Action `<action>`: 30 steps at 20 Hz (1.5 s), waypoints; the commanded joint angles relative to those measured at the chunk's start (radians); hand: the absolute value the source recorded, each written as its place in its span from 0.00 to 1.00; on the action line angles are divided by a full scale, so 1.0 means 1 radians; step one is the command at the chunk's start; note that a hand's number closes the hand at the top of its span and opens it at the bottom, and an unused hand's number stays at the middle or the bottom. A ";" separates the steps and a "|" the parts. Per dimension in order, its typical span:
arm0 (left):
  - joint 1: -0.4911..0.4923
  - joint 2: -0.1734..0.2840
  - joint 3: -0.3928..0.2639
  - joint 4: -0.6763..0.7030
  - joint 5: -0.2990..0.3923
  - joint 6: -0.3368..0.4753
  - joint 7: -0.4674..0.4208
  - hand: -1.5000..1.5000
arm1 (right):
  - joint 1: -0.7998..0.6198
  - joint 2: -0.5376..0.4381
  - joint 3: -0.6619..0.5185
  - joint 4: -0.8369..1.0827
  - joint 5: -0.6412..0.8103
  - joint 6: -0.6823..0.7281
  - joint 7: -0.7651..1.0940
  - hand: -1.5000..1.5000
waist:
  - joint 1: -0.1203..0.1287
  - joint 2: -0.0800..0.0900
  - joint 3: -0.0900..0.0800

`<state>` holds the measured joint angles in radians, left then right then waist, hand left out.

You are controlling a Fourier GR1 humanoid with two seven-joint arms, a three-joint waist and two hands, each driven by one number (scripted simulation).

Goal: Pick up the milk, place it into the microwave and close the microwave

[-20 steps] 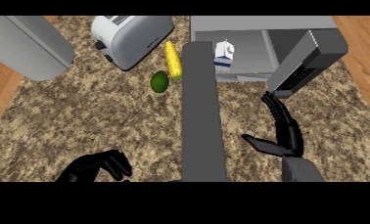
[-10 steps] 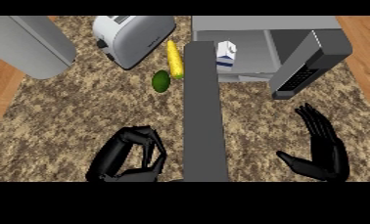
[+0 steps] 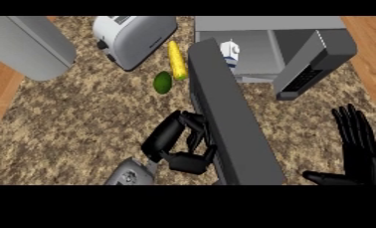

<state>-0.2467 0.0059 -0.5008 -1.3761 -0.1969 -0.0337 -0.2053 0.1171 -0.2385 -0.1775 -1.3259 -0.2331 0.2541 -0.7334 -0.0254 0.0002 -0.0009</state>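
Sitting inside the grey box-shaped microwave (image 3: 264, 25), the small white and blue milk carton (image 3: 230, 55) looks like it is already where it belongs. It is at the left of the opening, and part of it hides behind the long dark grey microwave door (image 3: 231, 122). So the picking up and the putting in look done. The door is wide open and sticks out toward the robot across the speckled brown stone worktop (image 3: 81, 117). Closing it is the job that is left, I think.

The carton stands up on its bottom. Its long way goes up and down, and its top points up toward the head view. I cannot tell which way its front faces.

The black left hand (image 3: 180, 145) is right beside the left face of the open door, low down. Its fingers are curled in and nothing is inside them. I cannot tell if it touches the door. The black right hand (image 3: 354, 145) is at the right edge, well apart from the door, with its fingers straight and spread, holding nothing.

Left of the door lie a yellow corn cob (image 3: 175, 58) and a round green lime (image 3: 162, 82), near a silver toaster (image 3: 136, 38).
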 commanded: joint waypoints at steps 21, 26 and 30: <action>-0.513 -0.006 -0.387 0.426 0.598 0.403 -0.018 1.00 | -0.082 -0.114 0.054 -0.305 -0.167 0.199 0.212 0.00 | -0.184 0.039 -0.006; -0.588 -0.006 -0.354 0.438 0.675 0.424 -0.081 1.00 | -0.126 -0.139 0.058 -0.337 -0.206 0.226 0.247 0.00 | -0.232 0.050 -0.006; -0.655 -0.006 -0.332 0.490 0.719 0.431 -0.082 1.00 | -0.147 -0.174 0.041 -0.363 -0.226 0.239 0.267 0.00 | -0.278 0.057 -0.005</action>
<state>-0.8405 0.0007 -0.8548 -0.9178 0.4775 0.3859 -0.2659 -0.0099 -0.3843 -0.1236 -1.6620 -0.4370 0.4807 -0.4874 -0.2655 0.0532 -0.0060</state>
